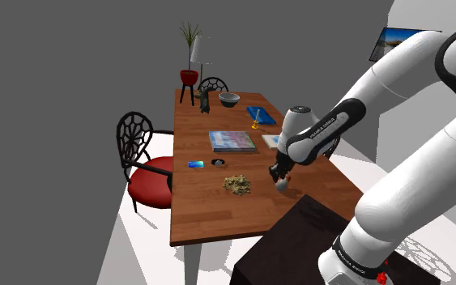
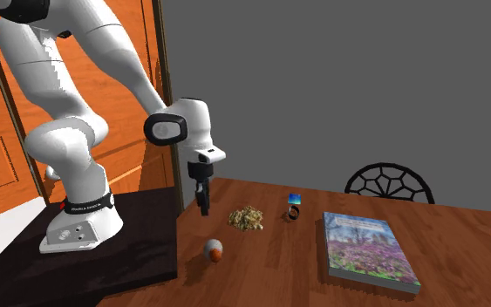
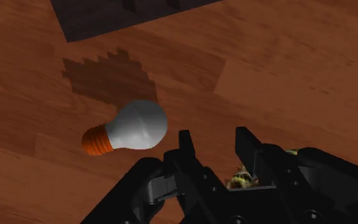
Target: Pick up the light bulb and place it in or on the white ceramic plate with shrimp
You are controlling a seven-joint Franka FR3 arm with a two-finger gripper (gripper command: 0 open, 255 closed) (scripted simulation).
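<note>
Lying by the table (image 1: 210, 219) edge — light bulb (image 3: 136, 125), clear of end effector (image 3: 213, 132).

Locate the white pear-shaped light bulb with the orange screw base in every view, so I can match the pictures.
Shoulder view: the light bulb lies on the brown wooden table, right of centre, just under the black gripper.
Second exterior view: low, left of centre, near the table's edge.
Wrist view: on its side, just ahead of the open fingertips, untouched.
Shared landmark: the black stand, its edge close by the bulb.
</note>
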